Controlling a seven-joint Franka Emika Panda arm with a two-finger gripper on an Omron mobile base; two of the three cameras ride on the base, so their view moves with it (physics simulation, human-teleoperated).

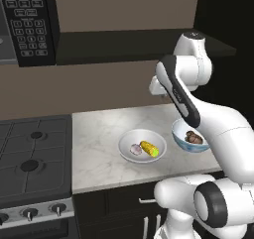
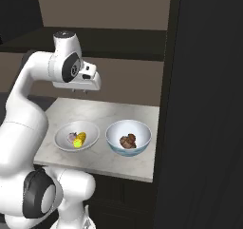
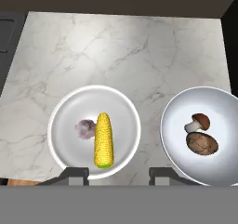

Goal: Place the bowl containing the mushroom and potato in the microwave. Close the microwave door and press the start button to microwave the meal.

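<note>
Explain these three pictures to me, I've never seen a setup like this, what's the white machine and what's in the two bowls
The white machine is a robot arm on a base in a computer-drawn kitchen. Two pictures come from cameras behind the arm, one to its left, one to its right. The third looks straight down from its hand, which hangs above the marble counter and holds nothing; its two dark fingertips show at the bottom.

On the counter stand two bowls side by side. The white bowl holds a corn cob and a garlic bulb. The pale blue bowl holds a mushroom and a potato. A stove sits left of the counter, a microwave's keypad above it.
</note>
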